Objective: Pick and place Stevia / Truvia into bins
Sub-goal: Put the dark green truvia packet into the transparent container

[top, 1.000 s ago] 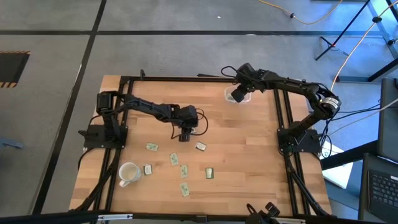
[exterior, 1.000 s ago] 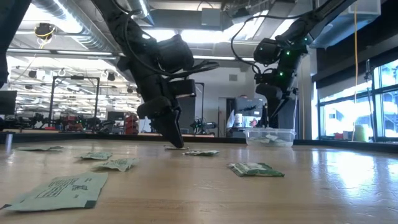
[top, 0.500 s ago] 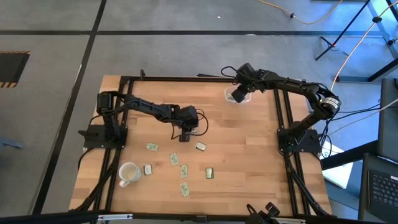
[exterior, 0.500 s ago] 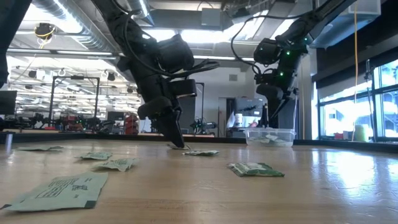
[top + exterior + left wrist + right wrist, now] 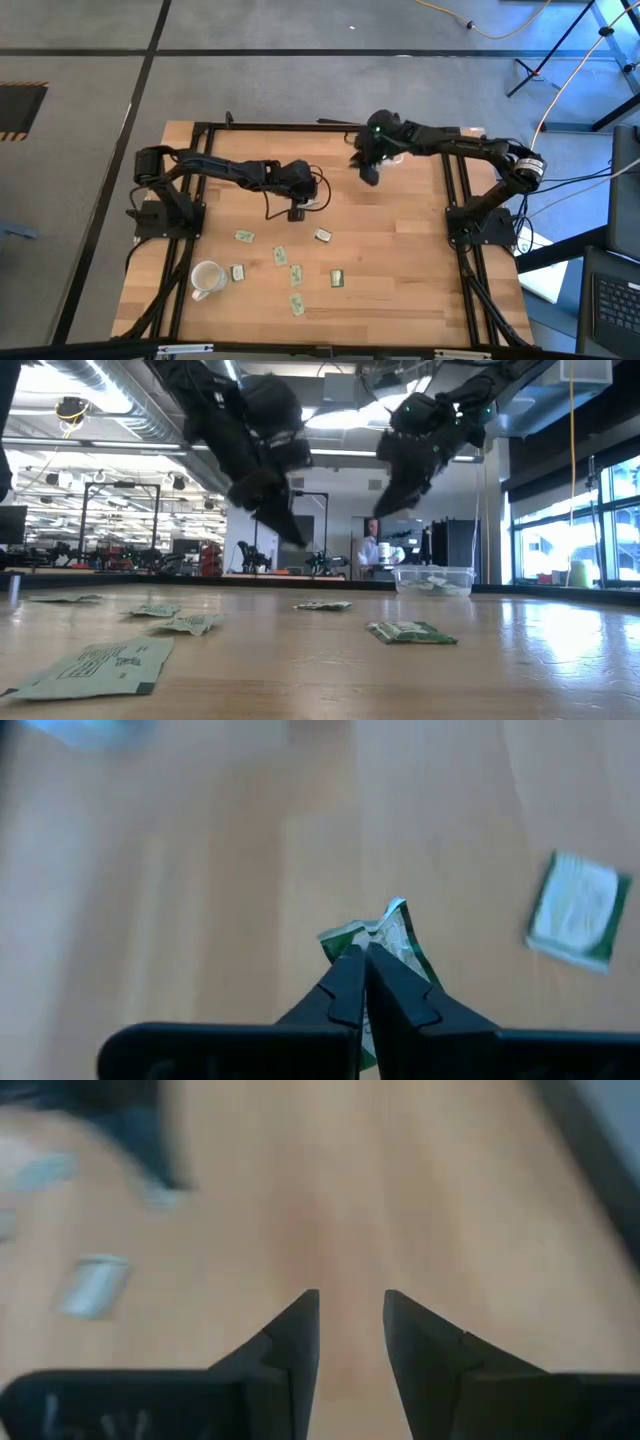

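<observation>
My left gripper (image 5: 364, 952) is shut on a crumpled green and white Stevia sachet (image 5: 392, 933) and holds it clear of the wooden table. From above, the left gripper (image 5: 296, 211) hangs over the table's middle. In the low view it is raised well above the wood. Several more sachets lie flat toward the front, such as one sachet (image 5: 323, 236) and another sachet (image 5: 338, 278). The clear bin (image 5: 432, 579) stands at the back right with sachets inside. My right gripper (image 5: 367, 173) is open and empty, just left of the bin, its fingers (image 5: 300, 1325) apart.
A white mug (image 5: 205, 278) stands at the front left among the sachets. Black frame rails (image 5: 455, 190) run along the table's sides. In the low view a person stands in the room far behind the table.
The left gripper closed on a sachet and rose off the table with it. The right arm swung away from above the bin toward the table's middle and tilted.
</observation>
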